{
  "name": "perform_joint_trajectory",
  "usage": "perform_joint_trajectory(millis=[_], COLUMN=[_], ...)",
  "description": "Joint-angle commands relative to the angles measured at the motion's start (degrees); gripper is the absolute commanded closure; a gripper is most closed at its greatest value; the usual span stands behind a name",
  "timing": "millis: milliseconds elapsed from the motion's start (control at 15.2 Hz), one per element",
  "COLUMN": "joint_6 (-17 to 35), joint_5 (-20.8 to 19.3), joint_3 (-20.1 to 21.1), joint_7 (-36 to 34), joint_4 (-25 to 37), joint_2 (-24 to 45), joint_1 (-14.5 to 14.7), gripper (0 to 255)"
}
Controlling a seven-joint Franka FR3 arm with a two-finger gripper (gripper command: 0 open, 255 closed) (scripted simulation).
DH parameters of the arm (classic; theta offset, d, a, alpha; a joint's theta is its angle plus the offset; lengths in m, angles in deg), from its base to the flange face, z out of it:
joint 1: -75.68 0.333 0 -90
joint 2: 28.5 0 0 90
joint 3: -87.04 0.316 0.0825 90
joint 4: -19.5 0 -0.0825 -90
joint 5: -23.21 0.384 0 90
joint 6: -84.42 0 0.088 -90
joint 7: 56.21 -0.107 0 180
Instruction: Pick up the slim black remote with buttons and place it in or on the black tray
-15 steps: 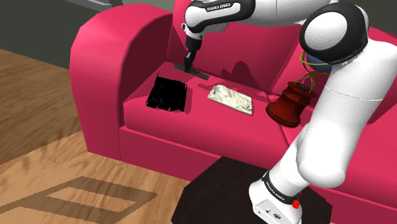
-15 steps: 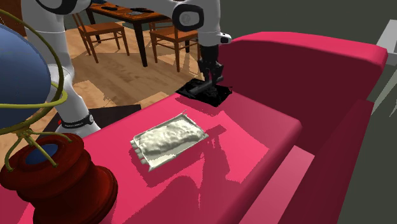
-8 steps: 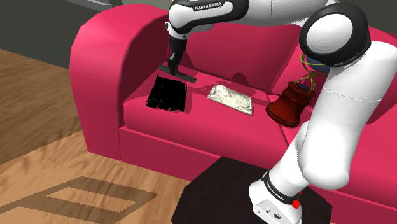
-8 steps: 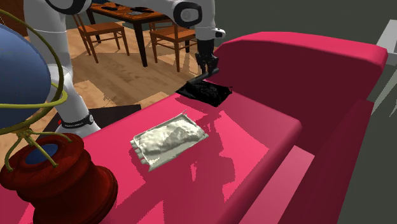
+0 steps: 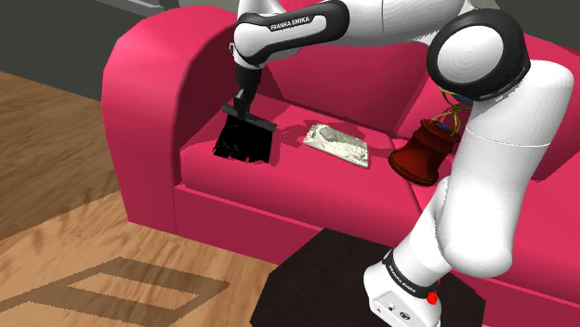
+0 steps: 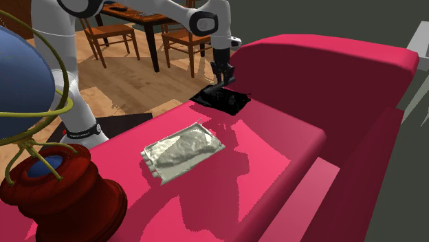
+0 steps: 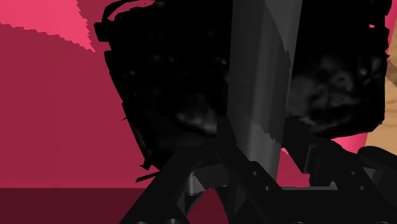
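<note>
The slim black remote [image 5: 251, 118] hangs level just above the back edge of the black tray [image 5: 243, 143], with my gripper [image 5: 243, 105] shut on its middle. The tray lies on the red sofa's seat [image 5: 279, 176] near its armrest. In the wrist view the remote [image 7: 257, 83] reads as a dark grey strip clasped between my fingers [image 7: 191, 175], and the tray [image 7: 172, 76] lies right under it. From the second exterior view my gripper [image 6: 221, 81] stands over the tray [image 6: 225, 103] at the seat's far end.
A pale wrapped packet [image 5: 336, 145] lies on the seat beside the tray. A dark red stand holding a blue globe [image 5: 423, 153] sits further along the sofa. The sofa back rises behind. Wooden chairs and a table [image 6: 137, 17] stand beyond on the wood floor.
The arm has carried the remote toward the shoulder view's left and slightly down, from behind the packet's side of the tray to directly over the tray.
</note>
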Motion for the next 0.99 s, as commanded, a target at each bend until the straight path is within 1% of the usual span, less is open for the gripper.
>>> perform_joint_trajectory(millis=[0,264,726,792,924], joint_6=[1.4,3.7,3.7,3.7,3.7], joint_5=[0.1,0.2,0.2,0.2,0.2], joint_3=[0.0,0.1,0.1,0.1,0.1], joint_7=[0.0,0.0,0.0,0.0,0.0], joint_4=[-0.9,-2.2,-2.2,-2.2,-2.2], joint_2=[0.5,1.5,1.5,1.5,1.5], joint_1=[-0.1,-0.1,-0.1,-0.1,-0.1], gripper=[255,255,255,0,0])
